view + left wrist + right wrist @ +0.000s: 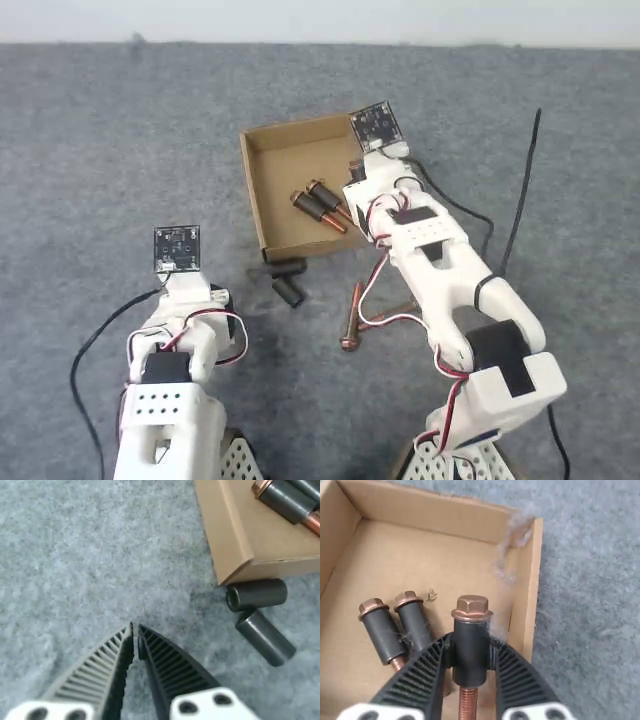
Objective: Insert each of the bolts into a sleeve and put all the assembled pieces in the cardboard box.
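Note:
My right gripper is shut on an assembled piece, a copper bolt inside a black sleeve, held over the right side of the cardboard box. Two more assembled pieces lie side by side on the box floor. My left gripper is shut on nothing, low over the grey carpet. Two loose black sleeves lie just outside the box's near corner. A loose copper bolt lies on the carpet beside the right arm.
Another copper bolt lies partly hidden under the right arm. A black cable runs along the carpet to the right of the box. The left arm stands at the lower left, with open carpet to its left.

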